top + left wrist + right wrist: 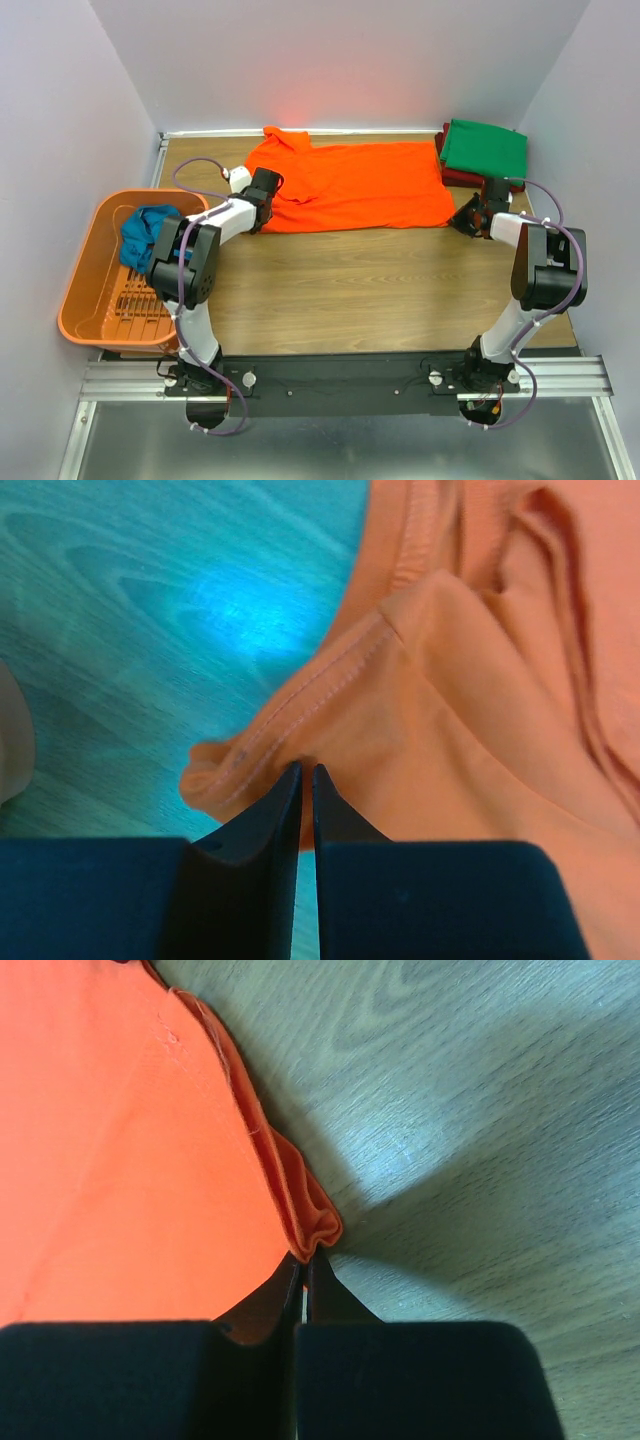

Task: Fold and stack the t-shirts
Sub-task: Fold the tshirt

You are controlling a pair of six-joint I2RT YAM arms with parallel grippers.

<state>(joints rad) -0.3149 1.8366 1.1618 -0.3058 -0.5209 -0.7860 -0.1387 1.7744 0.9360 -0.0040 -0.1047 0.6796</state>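
Note:
The bright orange t-shirt (350, 185) lies spread across the far half of the table. My left gripper (262, 196) is shut on its left edge, pinching the hem by a sleeve fold (300, 730). My right gripper (468, 215) is shut on the shirt's right bottom corner (315, 1225). The green t-shirt (485, 148) lies folded on the dark red one (462, 180) at the far right corner. The teal-blue t-shirt (145, 235) is bunched in the orange plastic basket (85, 300).
The basket stands on the table's left end beside the left arm. The folded stack sits right behind the right gripper. White walls close in the left, far and right sides. Bare wood table (370, 290) lies in front of the shirt.

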